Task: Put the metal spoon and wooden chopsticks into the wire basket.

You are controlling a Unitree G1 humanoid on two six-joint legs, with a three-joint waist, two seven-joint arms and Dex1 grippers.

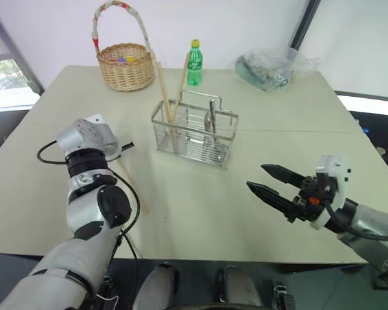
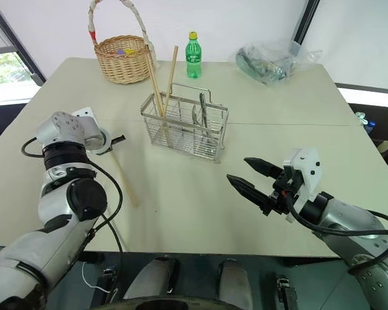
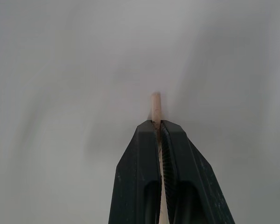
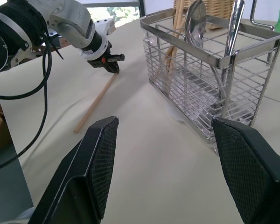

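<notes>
The wire basket [image 1: 227, 137] stands mid-table with two wooden chopsticks [image 1: 163, 84] leaning upright in its left compartment. The metal spoon [image 4: 196, 18] stands in it too, bowl up, beside another metal utensil [image 4: 234, 23]. A third chopstick [image 1: 132, 187] lies on the table to the basket's left. My left gripper [image 3: 158, 123] points down at that stick's far end and is shut on it, the tip [image 3: 155, 105] poking out past the fingers. My right gripper [image 1: 257, 176] hovers open and empty to the right of the basket, pointing toward it.
A round wicker basket [image 1: 124, 64] with a tall handle, a green bottle [image 1: 194, 63] and a crumpled clear plastic bag [image 1: 271, 68] sit along the far side of the table. The table's near edge [image 1: 200, 258] runs just below both arms.
</notes>
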